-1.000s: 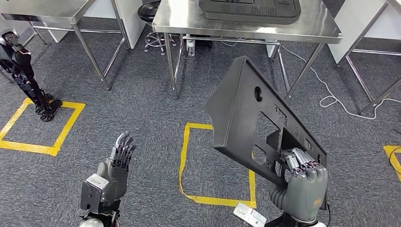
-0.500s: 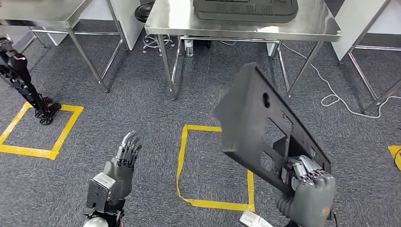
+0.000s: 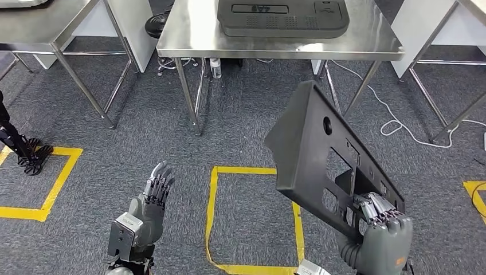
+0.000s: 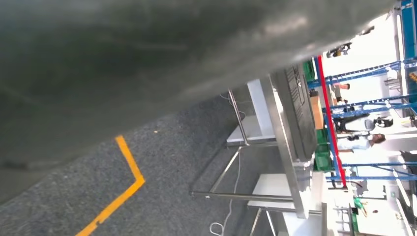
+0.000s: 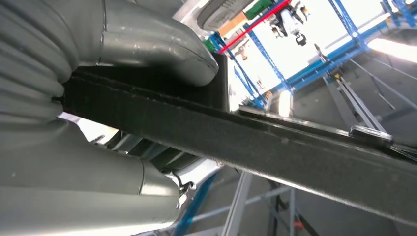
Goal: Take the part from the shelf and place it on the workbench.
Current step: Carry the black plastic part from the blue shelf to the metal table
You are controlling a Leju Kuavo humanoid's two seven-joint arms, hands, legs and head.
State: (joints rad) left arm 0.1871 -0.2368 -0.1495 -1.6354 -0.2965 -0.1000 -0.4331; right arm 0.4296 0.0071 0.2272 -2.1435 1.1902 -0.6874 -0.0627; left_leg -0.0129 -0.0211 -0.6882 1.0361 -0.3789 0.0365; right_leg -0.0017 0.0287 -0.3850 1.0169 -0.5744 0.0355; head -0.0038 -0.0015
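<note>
While the right hand [image 3: 381,229] gripped the dark panel [image 3: 321,154] by its lower edge — tilted, at four o'clock above the carpet — the left hand [image 3: 150,203], empty with fingers spread, stood at seven; the steel table [image 3: 189,40] lay at twelve.

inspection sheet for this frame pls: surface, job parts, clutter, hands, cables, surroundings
Surface: steel workbench ahead, a dark panel already lying on it.
Job's things: black part held tilted above the floor.
Clutter: bottle under the bench.
Hands: right hand grips the part's lower edge; left hand holds nothing, fingers apart.
Cables: white cable looped on the carpet.
Surroundings: yellow floor tape, second steel table at left.
</note>
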